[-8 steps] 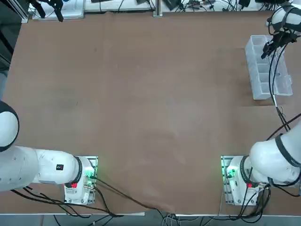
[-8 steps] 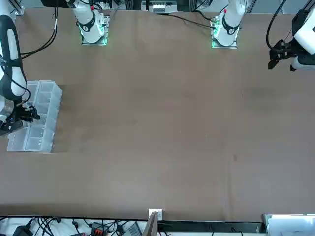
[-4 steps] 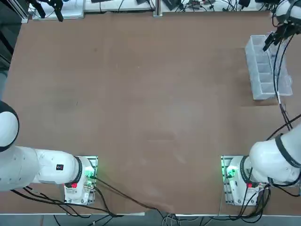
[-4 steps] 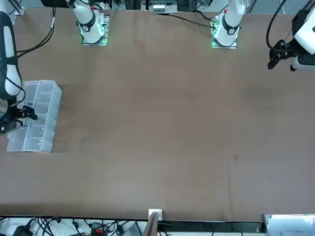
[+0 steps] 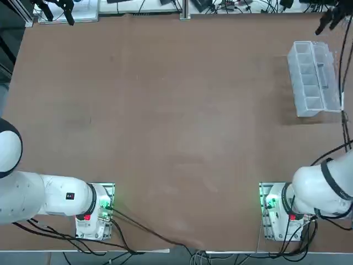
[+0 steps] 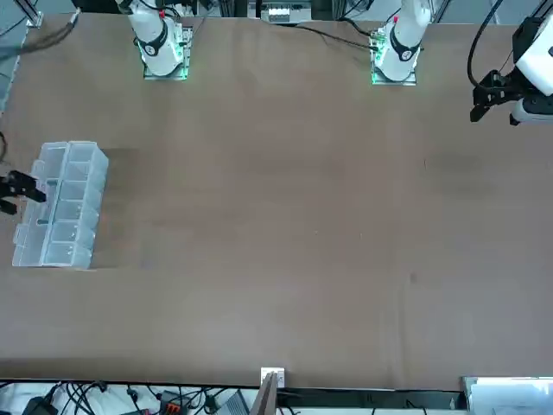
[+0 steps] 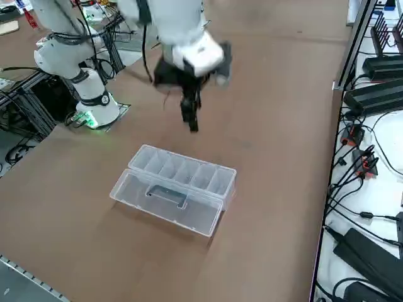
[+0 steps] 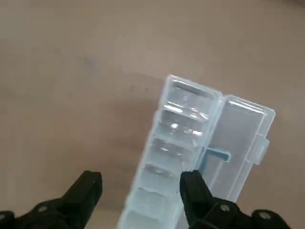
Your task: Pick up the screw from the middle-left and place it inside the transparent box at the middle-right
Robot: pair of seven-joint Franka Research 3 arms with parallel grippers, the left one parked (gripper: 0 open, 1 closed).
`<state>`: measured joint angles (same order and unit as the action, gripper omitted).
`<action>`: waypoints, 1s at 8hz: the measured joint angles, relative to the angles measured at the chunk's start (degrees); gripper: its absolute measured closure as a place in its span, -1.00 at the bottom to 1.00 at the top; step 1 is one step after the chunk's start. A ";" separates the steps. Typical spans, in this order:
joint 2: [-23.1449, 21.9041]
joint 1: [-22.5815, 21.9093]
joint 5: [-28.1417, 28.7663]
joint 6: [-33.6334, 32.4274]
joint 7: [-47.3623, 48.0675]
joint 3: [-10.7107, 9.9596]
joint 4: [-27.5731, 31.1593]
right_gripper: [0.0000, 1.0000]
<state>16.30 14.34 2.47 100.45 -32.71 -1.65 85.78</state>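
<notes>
From where I stand, the right arm [image 5: 328, 185] reaches out over the brown tabletop [image 5: 193, 110], its gripper [image 8: 142, 175] hanging above the surface with the fingers [image 8: 193, 188] angled down. They're spread well apart and hold nothing, so it's released. The clear compartment organiser box [image 7: 182, 173] sits on the tabletop, its hinged lid [image 7: 167, 201] lying open alongside the row of compartments. I can't make out the screw, whether inside the box or out.

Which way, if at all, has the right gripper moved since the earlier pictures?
Yes: in the top view the right gripper has moved up and right, off the box, now beyond its far end.
</notes>
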 joint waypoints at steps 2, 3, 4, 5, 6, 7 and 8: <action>-4.07 -4.28 -0.07 -4.26 10.11 0.32 -2.16 -1.00; -6.21 -6.56 -0.27 -6.80 15.10 0.42 -2.27 -1.00; -8.11 -8.39 -0.72 -8.84 18.63 0.47 -2.27 -1.00; -9.59 -10.04 -1.44 -10.08 21.28 0.42 -2.14 -1.00; -10.89 -11.90 -2.64 -10.84 23.58 0.27 -1.38 -1.00; -12.21 -14.25 -3.72 -11.10 26.02 -0.04 0.08 -1.00; -13.76 -16.45 -4.23 -11.22 27.90 -0.36 1.82 -1.00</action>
<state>2.54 -2.11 -1.76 89.22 -4.82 -2.01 87.60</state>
